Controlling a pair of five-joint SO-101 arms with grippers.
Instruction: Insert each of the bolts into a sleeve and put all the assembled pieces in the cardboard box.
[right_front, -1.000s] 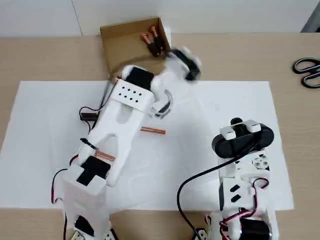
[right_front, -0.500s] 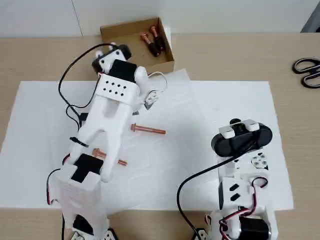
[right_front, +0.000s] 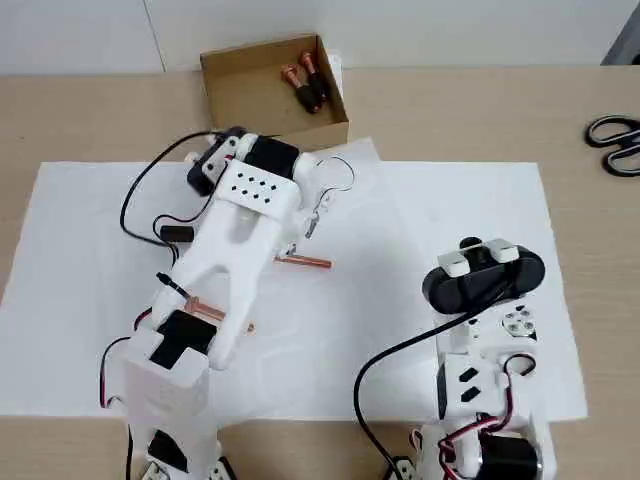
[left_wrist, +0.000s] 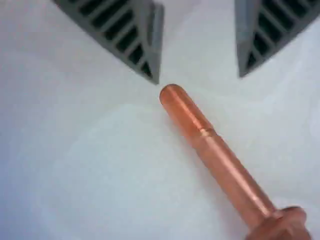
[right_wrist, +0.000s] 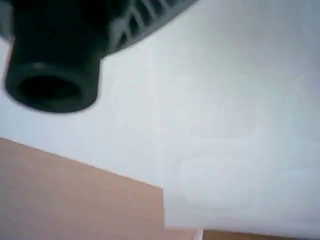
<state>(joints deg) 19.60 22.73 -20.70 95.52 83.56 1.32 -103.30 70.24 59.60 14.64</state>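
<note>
White paper (right_front: 440, 200) covers the table. The cardboard box (right_front: 240, 90) at its far edge holds two sleeved bolts (right_front: 306, 84). My left gripper (left_wrist: 197, 72) hangs with jaws wide apart, just over the tip of a copper bolt (left_wrist: 215, 150) lying on the paper.

Left claw (right_front: 318, 208) near bolt (right_front: 305, 261) on paper (right_front: 450, 200); two assembled pieces (right_front: 305, 85) in cardboard box (right_front: 240, 90).

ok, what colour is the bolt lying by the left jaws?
Shiny copper. The bolt shows best in the left wrist view.
</note>
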